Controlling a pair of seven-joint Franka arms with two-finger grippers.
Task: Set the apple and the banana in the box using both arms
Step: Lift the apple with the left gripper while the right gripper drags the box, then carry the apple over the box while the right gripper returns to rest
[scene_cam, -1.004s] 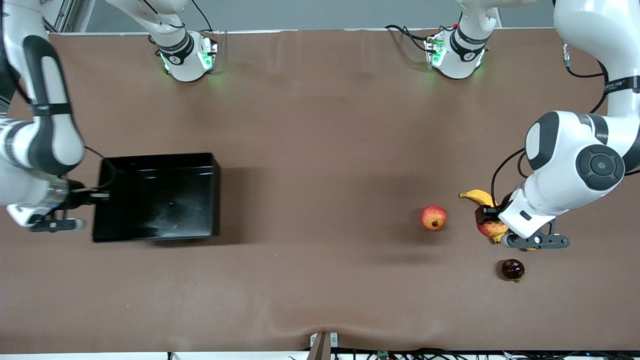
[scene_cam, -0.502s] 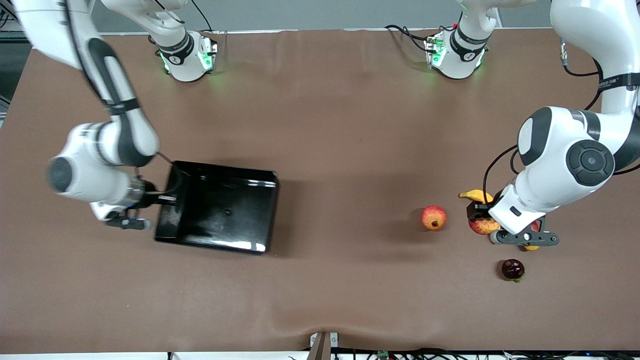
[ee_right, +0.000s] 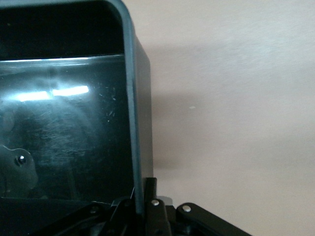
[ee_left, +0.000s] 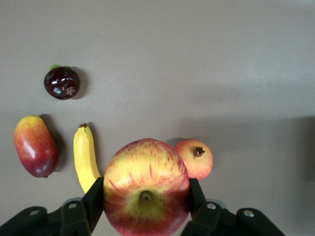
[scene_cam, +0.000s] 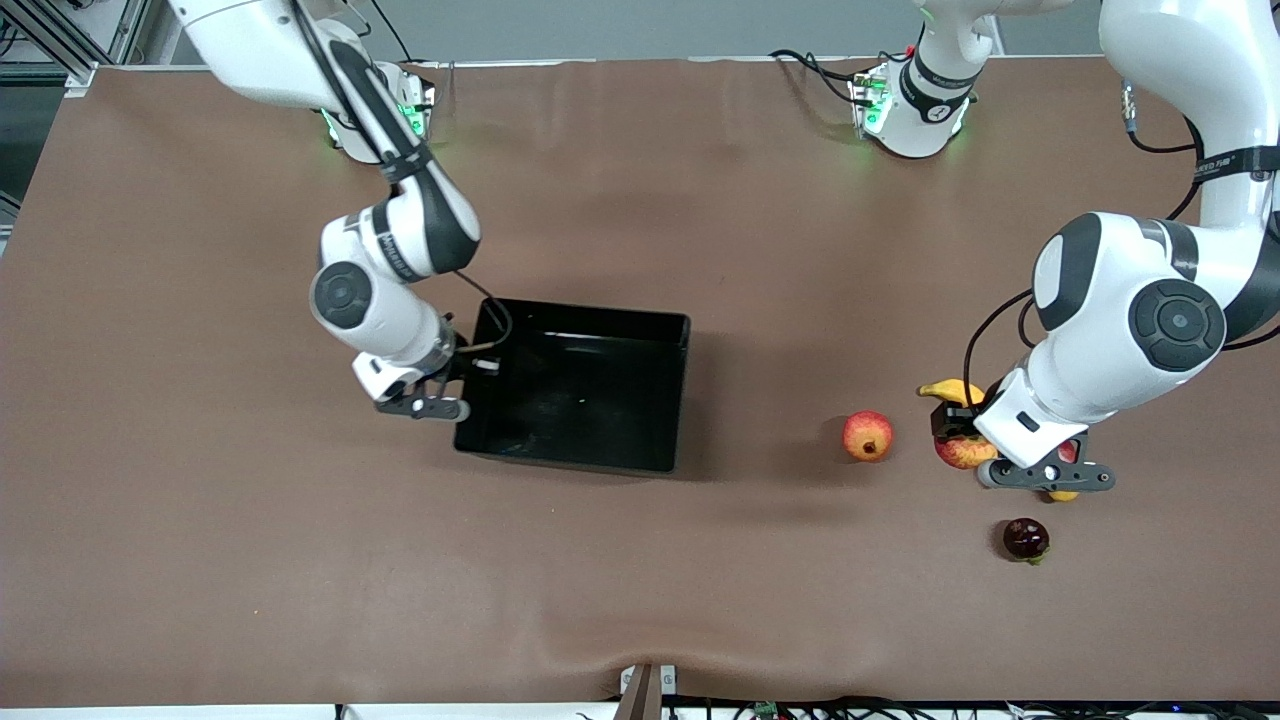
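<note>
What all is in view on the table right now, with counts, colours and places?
apple: one, red with yellow streaks, held up in the left gripper
banana: one, yellow, on the table beneath the left gripper, beside the mango
mango: one, red-yellow, beside the banana
pomegranate: one, red-orange, between box and banana
dark fruit: one, maroon, nearest the front camera
box: one, black, empty, mid-table
table: one, brown
left gripper: fingers shut on the apple
right gripper: fingers clamped on the box's wall
</note>
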